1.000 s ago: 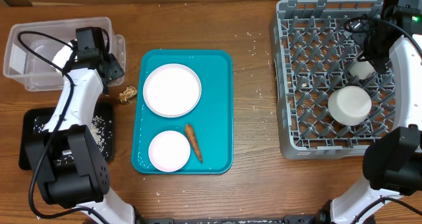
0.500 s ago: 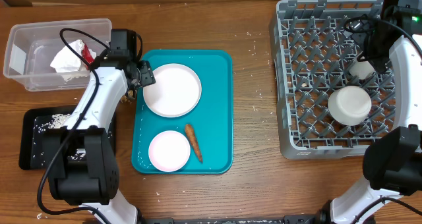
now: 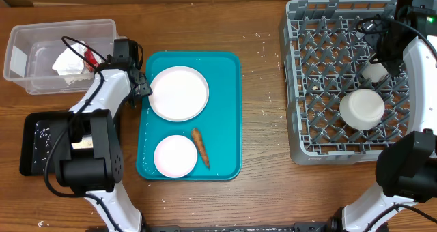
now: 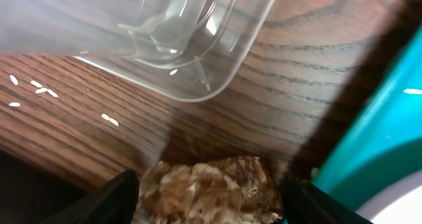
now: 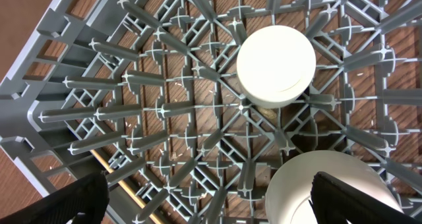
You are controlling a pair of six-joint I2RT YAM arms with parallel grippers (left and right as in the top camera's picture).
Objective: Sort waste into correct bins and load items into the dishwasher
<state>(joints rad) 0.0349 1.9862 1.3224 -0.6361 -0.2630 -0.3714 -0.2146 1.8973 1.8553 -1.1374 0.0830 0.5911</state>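
A brown crumpled food scrap (image 4: 211,188) lies on the wood between the clear bin (image 3: 41,78) and the teal tray (image 3: 229,116). My left gripper (image 4: 206,207) is low over it, open, with one jaw on each side of the scrap; in the overhead view it (image 3: 135,89) hides the scrap. The tray holds a large white plate (image 3: 179,93), a small white plate (image 3: 175,155) and a carrot piece (image 3: 200,147). My right gripper (image 3: 384,46) hovers open and empty over the grey dish rack (image 3: 307,82), above an upturned white cup (image 5: 275,64).
The clear bin holds a crumpled white and red wrapper (image 3: 69,60). A black bin (image 3: 34,147) with rice grains sits at the front left. The rack also holds a larger white bowl (image 3: 362,108). Rice grains are scattered on the wood.
My left arm left the clear bin, where the wrapper now lies, swung toward the tray and came down over the brown scrap. The right arm has not moved.
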